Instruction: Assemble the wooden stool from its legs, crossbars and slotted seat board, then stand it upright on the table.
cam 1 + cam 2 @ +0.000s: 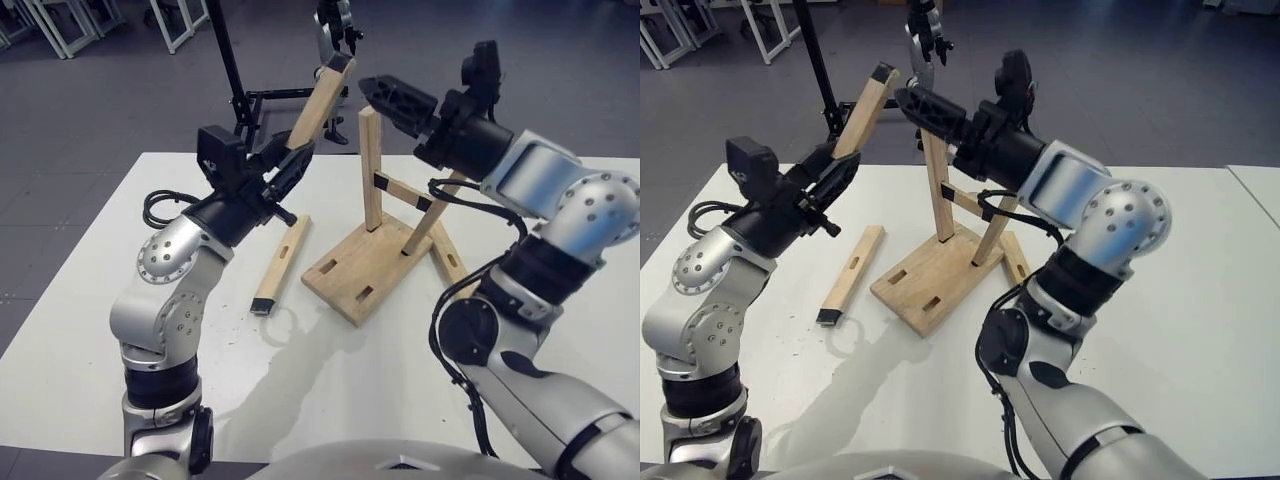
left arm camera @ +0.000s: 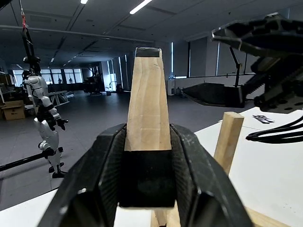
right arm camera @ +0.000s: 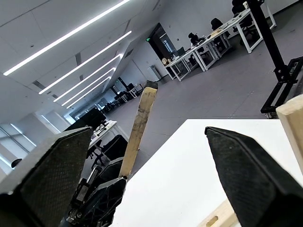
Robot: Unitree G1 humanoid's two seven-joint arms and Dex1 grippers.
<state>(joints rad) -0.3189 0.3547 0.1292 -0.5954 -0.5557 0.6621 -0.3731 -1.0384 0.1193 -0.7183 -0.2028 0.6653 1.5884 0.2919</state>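
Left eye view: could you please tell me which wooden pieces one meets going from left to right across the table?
loose leg lying flat → upright leg → slanted leg. The seat board spans beneath both standing legs, so it is left out of the order.

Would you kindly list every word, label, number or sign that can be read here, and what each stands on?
None can be read.
The dark print on the table: too blurred to read.
The green sign over a doorway in the room behind: too small to read.
The wooden leg in the left tool and the seat board bear no writing that I can see.
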